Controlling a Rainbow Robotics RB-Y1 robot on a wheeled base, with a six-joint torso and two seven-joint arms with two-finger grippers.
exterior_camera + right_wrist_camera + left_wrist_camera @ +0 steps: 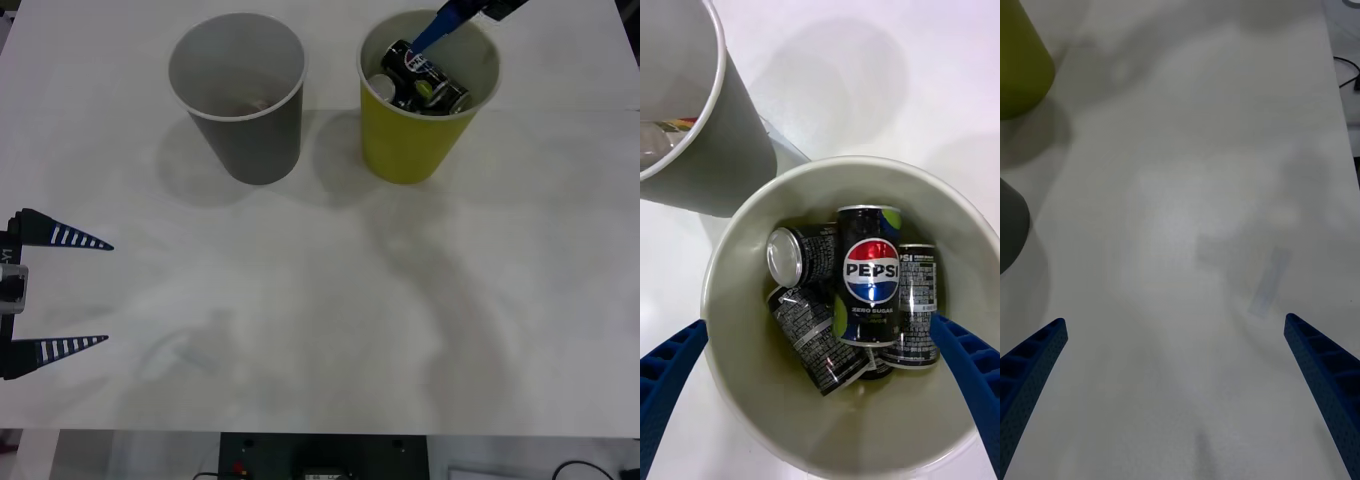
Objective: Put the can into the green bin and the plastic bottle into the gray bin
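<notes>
We find the green bin standing upright at the upper right of the front view, on the white tabletop. The gray bin stands just to its left in that view, apart from it, also upright.

In the right wrist view we look straight down into the green bin. The can with the Pepsi logo lies on its side inside, logo facing up, resting on top of several other dark cans. One of those shows its silver top toward the bin wall.

The right hand hangs above the green bin's mouth, its blue ribbed fingers spread wide, one at each lower corner of the right wrist view. They hold nothing and do not touch the can. In the front view one blue finger reaches in over the bin's rim from the top edge of the frame.

The left hand sits at the lower left of the front view, above bare tabletop, well apart from both bins. Its fingers are spread wide and hold nothing.

Inside the gray bin we see something pale at the bottom; we cannot tell what it is.
</notes>
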